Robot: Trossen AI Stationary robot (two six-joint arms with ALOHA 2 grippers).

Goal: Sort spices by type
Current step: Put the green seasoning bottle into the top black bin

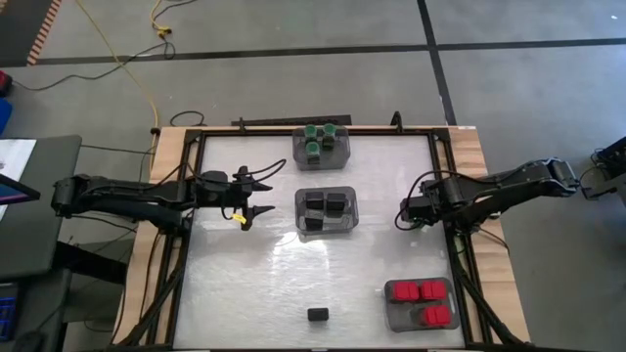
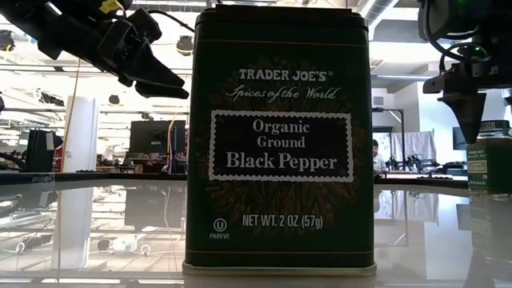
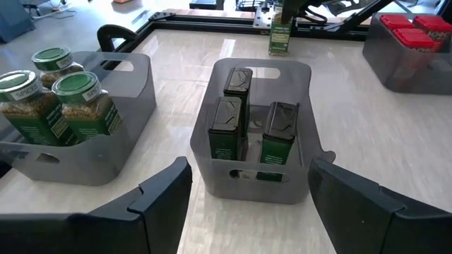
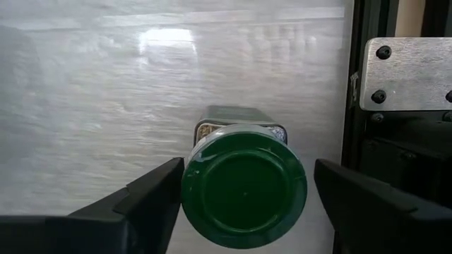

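Note:
A spice jar with a round green cap (image 4: 244,185) stands upright on the table by its right edge, also seen in the low view as the jar (image 2: 490,156). My right gripper (image 4: 247,190) points straight down over it, open, a finger on each side of the cap. My left gripper (image 3: 247,183) hovers open and holds nothing, left of the middle bin (image 3: 251,176), which holds three black-topped tins (image 3: 226,130). A loose black pepper tin (image 2: 280,140) stands near the front edge. My right gripper comes at the green-capped jar from above, pointing down. One finger (image 4: 152,194) stands right beside the cap's rim (image 4: 189,185), and I cannot tell whether it touches. The other finger (image 4: 360,201) is plainly apart from the cap.
A bin of green-capped jars (image 1: 321,144) stands at the far middle and a bin of red-capped jars (image 1: 421,303) at the near right. A black frame rail (image 4: 357,106) runs close beside the right gripper. Bare table lies at the near left.

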